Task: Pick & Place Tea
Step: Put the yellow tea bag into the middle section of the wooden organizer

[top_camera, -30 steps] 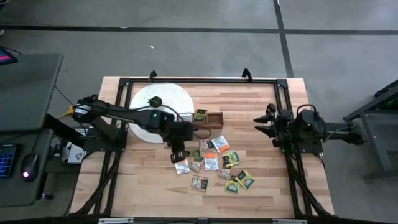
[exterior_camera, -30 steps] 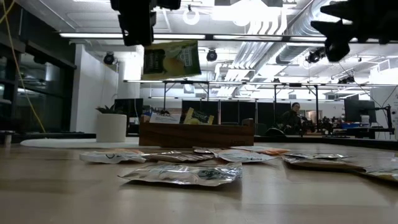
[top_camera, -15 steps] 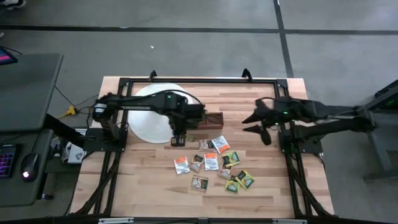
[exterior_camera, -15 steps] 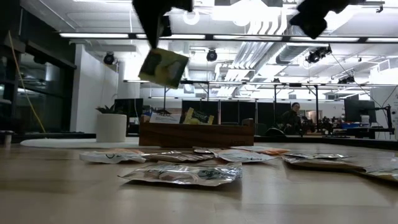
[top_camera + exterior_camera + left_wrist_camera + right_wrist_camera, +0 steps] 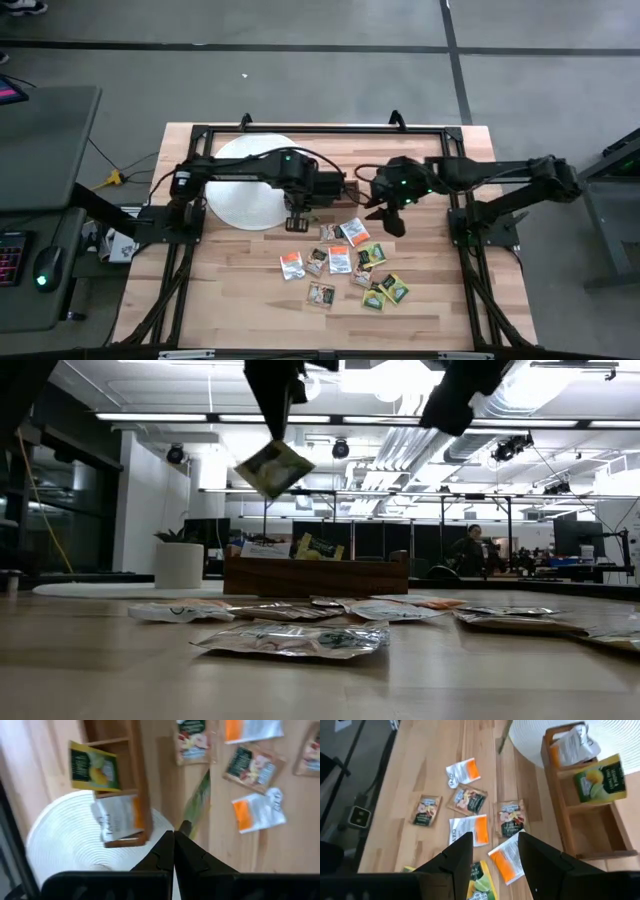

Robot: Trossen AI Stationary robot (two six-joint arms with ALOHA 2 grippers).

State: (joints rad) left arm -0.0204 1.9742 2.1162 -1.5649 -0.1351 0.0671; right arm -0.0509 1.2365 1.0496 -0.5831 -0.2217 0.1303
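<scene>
While the left gripper (image 5: pixel 174 836), pinched shut, dangles a green sachet (image 5: pixel 273 467) by one corner just beside the wooden box (image 5: pixel 335 193), it could slip; the open, empty right gripper (image 5: pixel 493 851) hovers at its three o'clock.

Both arms reached over the table (image 5: pixel 440 300); left pincer (image 5: pixel 297 218) beside the wooden box (image 5: pixel 335 192), right pincer (image 5: pixel 385 212) above scattered sachets (image 5: pixel 345 262).
</scene>
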